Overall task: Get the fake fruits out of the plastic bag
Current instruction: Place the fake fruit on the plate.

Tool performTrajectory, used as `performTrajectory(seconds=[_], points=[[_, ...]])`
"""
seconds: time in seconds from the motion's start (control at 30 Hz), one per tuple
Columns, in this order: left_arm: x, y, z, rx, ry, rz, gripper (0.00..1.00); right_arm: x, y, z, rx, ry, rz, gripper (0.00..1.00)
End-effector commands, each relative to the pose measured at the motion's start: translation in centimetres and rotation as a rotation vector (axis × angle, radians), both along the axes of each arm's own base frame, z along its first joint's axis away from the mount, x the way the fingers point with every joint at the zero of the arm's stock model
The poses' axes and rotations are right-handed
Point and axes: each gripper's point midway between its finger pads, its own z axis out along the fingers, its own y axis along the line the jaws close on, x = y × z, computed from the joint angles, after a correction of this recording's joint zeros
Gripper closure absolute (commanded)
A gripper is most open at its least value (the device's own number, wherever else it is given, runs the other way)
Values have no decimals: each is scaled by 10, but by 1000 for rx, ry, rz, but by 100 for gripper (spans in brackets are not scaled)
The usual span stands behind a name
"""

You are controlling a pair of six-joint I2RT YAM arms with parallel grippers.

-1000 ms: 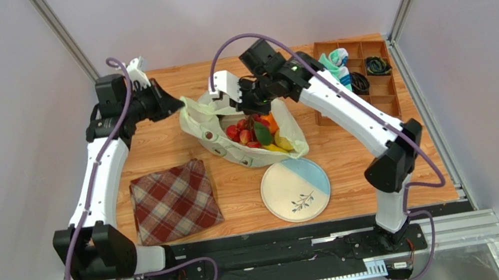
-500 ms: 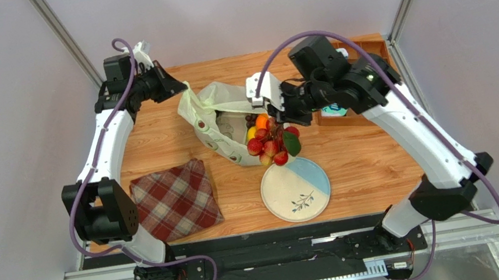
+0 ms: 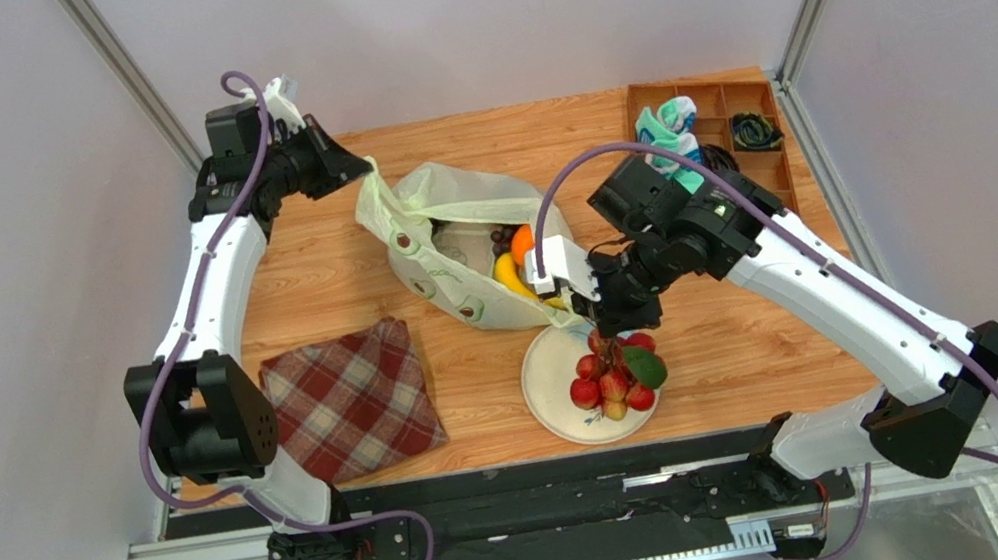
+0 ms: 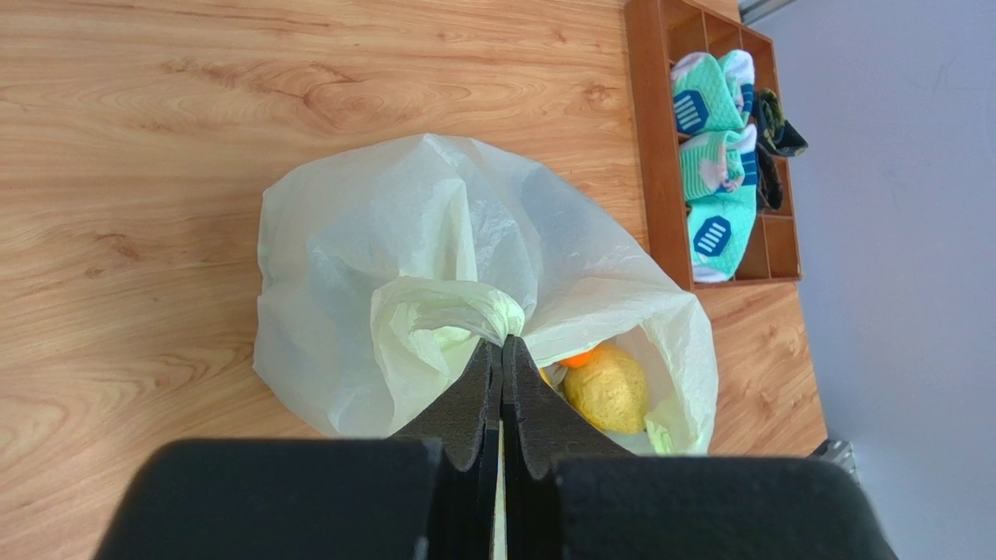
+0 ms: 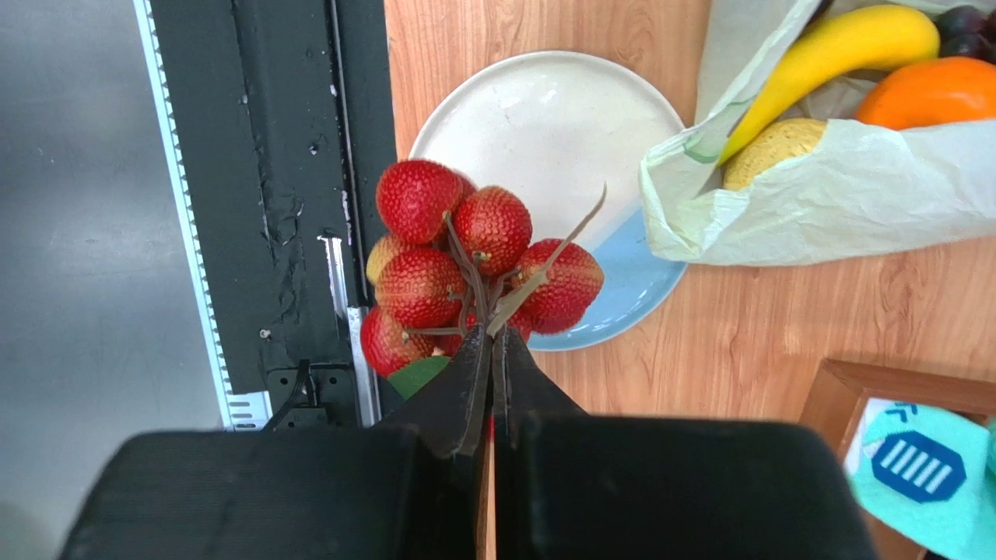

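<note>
Top external: print (image 3: 407, 247) on plastic bag (image 3: 461, 198) unreadably small.

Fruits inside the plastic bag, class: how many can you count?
4: banana at the plastic bag's mouth, pear next to its tip, orange beside it, dark purple fruit by the orange. Others may be hidden under the plastic.
</note>
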Motion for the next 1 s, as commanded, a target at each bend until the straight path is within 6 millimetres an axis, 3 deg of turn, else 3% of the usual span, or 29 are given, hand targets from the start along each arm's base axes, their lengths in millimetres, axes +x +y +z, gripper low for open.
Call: performTrajectory(seconds=[0.0, 0.2, 0.37, 0.43, 0.6, 0.63, 0.73, 0.83, 0.87, 0.9, 0.97], points=[[-1, 2, 38, 8, -113, -1, 100, 13, 23, -7, 60, -25, 67, 100], [-12, 3, 32, 21, -101, -3, 100, 37, 23, -47, -52, -53, 102, 100], [-20, 3, 25, 28, -85, -12, 100, 71, 15, -72, -86, -59, 10, 100], [-21, 3, 23, 24, -77, -15, 100, 76, 12, -86, -106, -44, -7, 100], [-24, 2, 19, 21, -62, -21, 100, 91, 12, -90, -108, -108, -47, 96], [-25, 2, 18, 20, -57, -24, 100, 92, 12, -87, -106, -120, -53, 80], [-30, 0, 14, 13, -40, -32, 100, 98, 1, -84, -144, -169, -78, 54], [-41, -2, 8, -1, -18, -42, 100, 99, -2, -48, -101, -235, -72, 46], [-44, -3, 6, -8, -10, -46, 100, 92, 2, -31, -37, -218, -67, 43], [-47, -4, 8, -13, -17, -51, 100, 96, 12, 0, 35, -257, -75, 42], [-53, -5, 2, -28, 0, -54, 100, 96, 31, 27, 148, -252, -69, 39]])
